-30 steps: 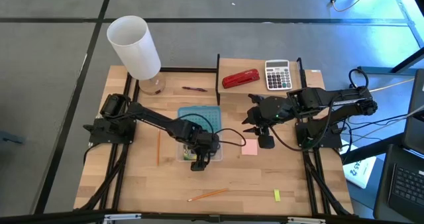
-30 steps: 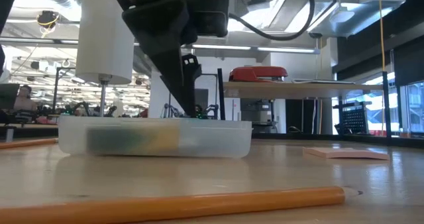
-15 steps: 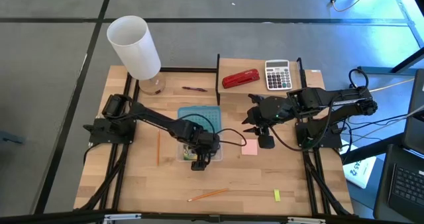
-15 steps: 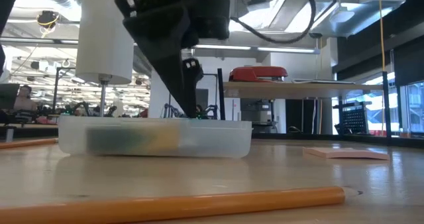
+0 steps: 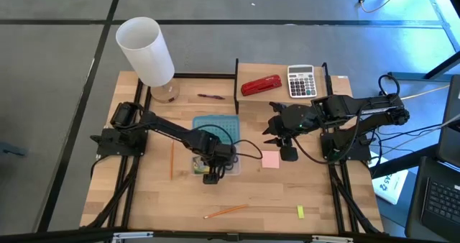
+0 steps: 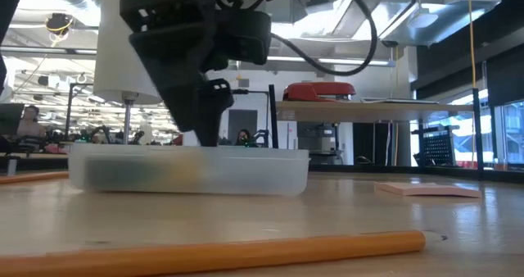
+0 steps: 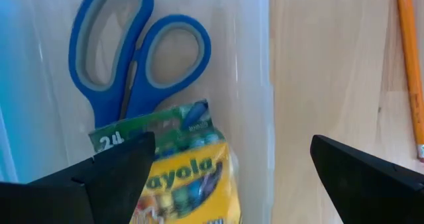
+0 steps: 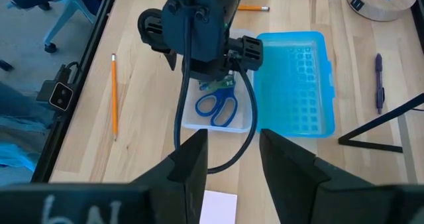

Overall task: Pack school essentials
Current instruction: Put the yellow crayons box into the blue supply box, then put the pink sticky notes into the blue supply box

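At the middle of the bench (image 5: pixel 144 200) your left tool (image 5: pixel 209 177) hangs over the clear plastic case (image 6: pixel 188 169), fingers spread wide and grasping nothing. Inside the case you have one pair of blue-handled scissors (image 7: pixel 132 52) and one green-yellow crayon box (image 7: pixel 179 171), lying against each other. The case's blue lid (image 8: pixel 295 81) lies flat beside it, toward the far edge.

Your right tool (image 5: pixel 272 131) waits above the bench's right half, fingers part-way apart and empty.

Loose items, counted: two orange pencils, one (image 5: pixel 172 159) toward the left edge, one (image 5: pixel 225 211) near the front edge; one pink sticky-note pad (image 5: pixel 270 159) right of the case; one tiny yellow block (image 5: pixel 300 212) near the front edge; one thin dark-red pen (image 5: pixel 211 96) near the far edge.

On the raised shelf at the far right corner: one red stapler (image 5: pixel 260 85), one grey calculator (image 5: pixel 302 80). One white cylinder (image 5: pixel 146 50) stands at the far left corner.

The surface is pale wood planking on a black frame. Beyond it, an open workshop with ceiling lights.
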Robot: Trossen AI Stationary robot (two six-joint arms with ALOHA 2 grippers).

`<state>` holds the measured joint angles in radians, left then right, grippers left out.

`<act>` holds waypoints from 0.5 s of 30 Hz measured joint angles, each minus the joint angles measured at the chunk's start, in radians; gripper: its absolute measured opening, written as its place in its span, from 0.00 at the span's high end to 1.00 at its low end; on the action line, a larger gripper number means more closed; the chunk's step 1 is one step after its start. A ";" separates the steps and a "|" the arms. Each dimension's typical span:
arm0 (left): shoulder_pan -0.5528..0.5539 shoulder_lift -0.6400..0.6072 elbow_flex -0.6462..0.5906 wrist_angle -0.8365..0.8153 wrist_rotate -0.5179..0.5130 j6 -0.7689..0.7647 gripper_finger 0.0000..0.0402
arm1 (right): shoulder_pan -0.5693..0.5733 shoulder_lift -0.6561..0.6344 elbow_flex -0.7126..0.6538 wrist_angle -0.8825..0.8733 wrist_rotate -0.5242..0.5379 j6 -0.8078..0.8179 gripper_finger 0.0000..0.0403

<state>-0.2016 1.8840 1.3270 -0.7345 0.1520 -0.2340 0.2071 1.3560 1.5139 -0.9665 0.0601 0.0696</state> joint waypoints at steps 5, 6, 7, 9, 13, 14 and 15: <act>0.000 -0.010 0.016 -0.002 0.000 -0.003 0.01 | 0.000 0.000 0.000 0.006 0.000 0.000 0.66; 0.000 -0.018 0.028 -0.001 -0.004 -0.003 0.01 | 0.000 0.000 0.000 0.011 0.000 0.000 0.66; 0.001 -0.026 0.043 -0.001 -0.012 -0.002 0.01 | 0.000 0.000 0.000 0.016 0.000 0.000 0.66; 0.000 -0.041 0.073 -0.002 -0.045 0.000 0.01 | 0.000 0.000 0.000 0.026 0.000 0.004 0.66; 0.001 -0.073 0.121 -0.020 -0.112 -0.018 0.01 | 0.000 0.000 0.000 0.043 0.000 0.011 0.66; 0.000 -0.082 0.130 -0.036 -0.129 -0.029 0.01 | 0.000 0.000 0.000 0.050 -0.001 0.043 0.66; 0.000 -0.093 0.135 -0.043 -0.141 -0.045 0.01 | 0.000 0.000 0.000 0.055 0.001 0.089 0.66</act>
<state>-0.2012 1.7909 1.4618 -0.7774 0.0106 -0.2794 0.2073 1.3560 1.5139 -0.9117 0.0607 0.1582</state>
